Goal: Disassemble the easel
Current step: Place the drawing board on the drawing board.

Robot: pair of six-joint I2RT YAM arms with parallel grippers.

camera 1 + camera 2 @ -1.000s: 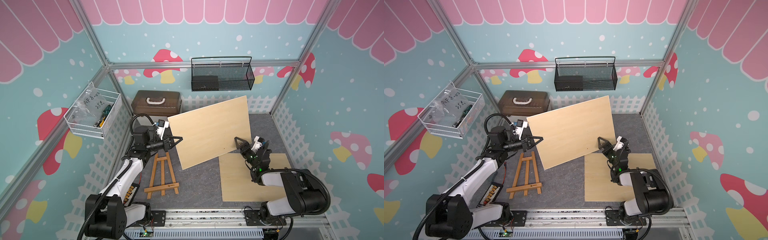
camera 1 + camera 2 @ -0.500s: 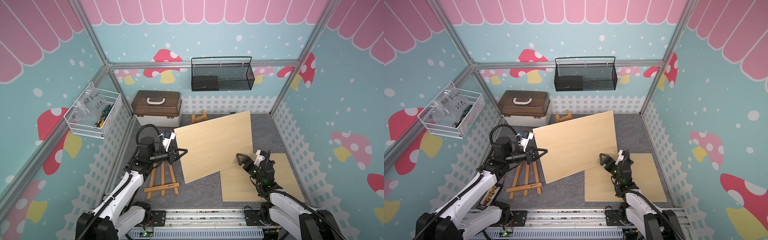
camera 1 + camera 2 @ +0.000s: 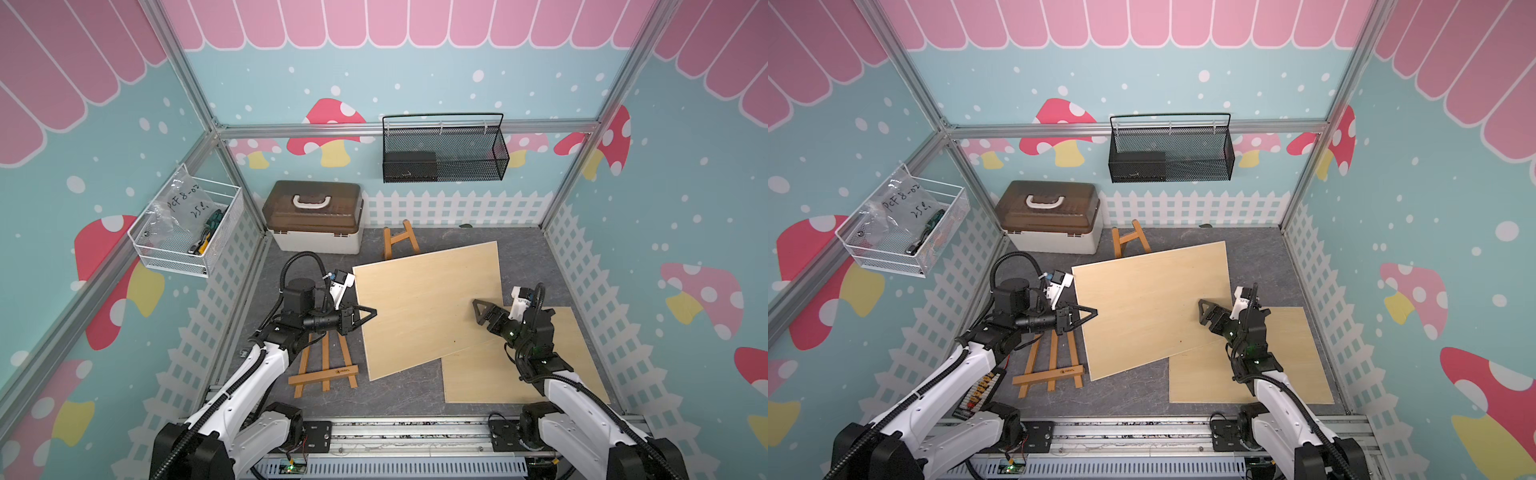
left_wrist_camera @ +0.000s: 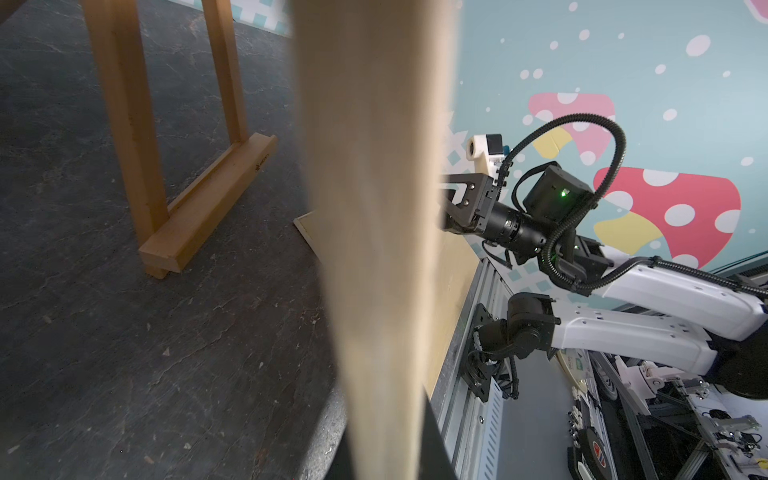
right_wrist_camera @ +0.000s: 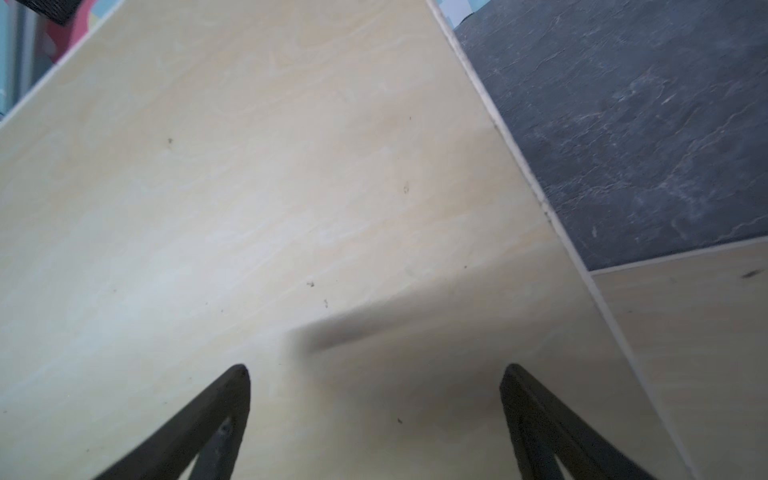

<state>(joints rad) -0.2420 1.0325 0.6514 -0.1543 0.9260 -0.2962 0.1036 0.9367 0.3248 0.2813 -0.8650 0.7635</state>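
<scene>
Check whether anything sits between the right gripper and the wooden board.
Nothing visible does. The open right gripper hangs directly over the wooden board; only bare wood shows between its jaws.

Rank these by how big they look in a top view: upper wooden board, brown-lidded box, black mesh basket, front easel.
Largest: upper wooden board.
Next: black mesh basket and brown-lidded box, too alike to rank.
Smallest: front easel.

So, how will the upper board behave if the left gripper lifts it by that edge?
Probably stiff: the upper board looks flat though the left gripper pinches only one edge. Likely light, being thin. It may swing, or slide on the lower board.
</scene>
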